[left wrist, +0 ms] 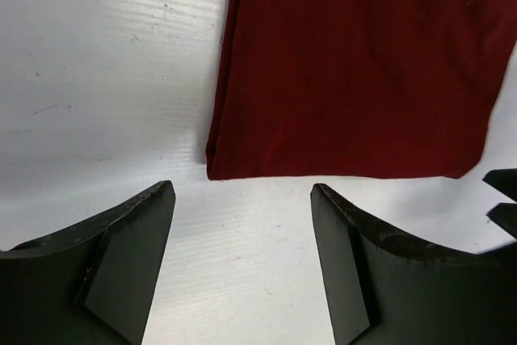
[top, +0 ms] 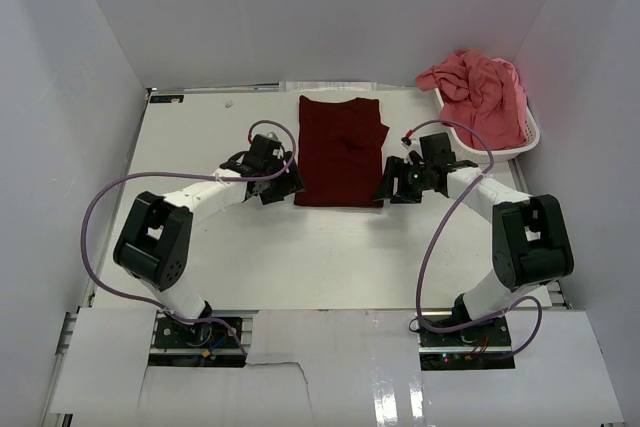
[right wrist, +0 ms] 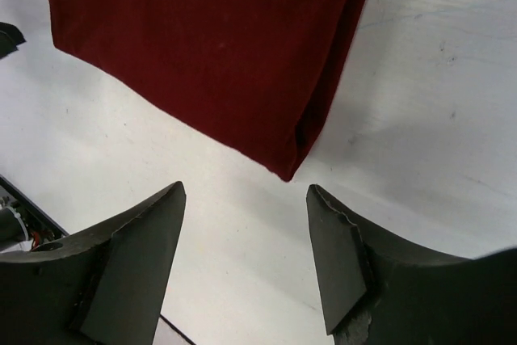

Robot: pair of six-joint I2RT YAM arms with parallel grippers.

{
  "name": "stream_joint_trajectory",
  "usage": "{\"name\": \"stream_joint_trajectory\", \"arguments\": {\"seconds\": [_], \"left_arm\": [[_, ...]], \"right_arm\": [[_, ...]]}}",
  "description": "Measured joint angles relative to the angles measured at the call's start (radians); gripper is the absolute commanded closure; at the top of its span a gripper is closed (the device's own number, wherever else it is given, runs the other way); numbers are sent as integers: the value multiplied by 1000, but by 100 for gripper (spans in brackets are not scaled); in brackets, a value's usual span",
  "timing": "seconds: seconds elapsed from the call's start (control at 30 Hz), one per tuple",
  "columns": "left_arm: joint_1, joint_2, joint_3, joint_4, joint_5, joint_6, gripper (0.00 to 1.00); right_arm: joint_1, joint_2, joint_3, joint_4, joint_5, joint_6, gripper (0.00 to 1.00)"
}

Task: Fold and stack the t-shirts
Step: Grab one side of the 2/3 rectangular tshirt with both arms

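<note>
A dark maroon t-shirt [top: 341, 152] lies folded into a long rectangle on the white table, flat, near the back middle. My left gripper [top: 290, 185] stands open just off its near left corner [left wrist: 212, 169], nothing between its fingers [left wrist: 133, 240]. On the other side my right gripper [top: 388, 189] is open too, just short of the near right corner [right wrist: 287, 174], holding nothing. A coral pink t-shirt [top: 478, 92] is heaped, crumpled, in the white basket [top: 528, 139] at the back right.
White walls close in the table [top: 300, 257] on the left, back and right. The basket sits against the right wall, close behind my right arm. Purple cables loop from both arms above the tabletop.
</note>
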Motion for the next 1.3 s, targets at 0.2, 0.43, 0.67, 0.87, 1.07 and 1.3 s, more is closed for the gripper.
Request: {"name": "stream_joint_trajectory", "arguments": {"seconds": [0.2,0.43,0.67,0.87,1.07,1.3], "left_arm": [[0,100,0,24,19,1,23],[1,119,0,39,21,2,26],[1,133,0,61,20,7,33],[1,138,0,76,21,3,32],[1,157,0,112,31,-9,47],[4,190,0,161,74,-29,71]], "right_arm": [[-3,104,0,63,-29,18,41],[-7,176,0,128,-68,41,50],[-23,188,-14,187,-84,57,51],[-39,188,-23,213,-87,68,56],[-47,195,-35,222,-68,71,86],[-51,207,-38,241,-78,71,92]]}}
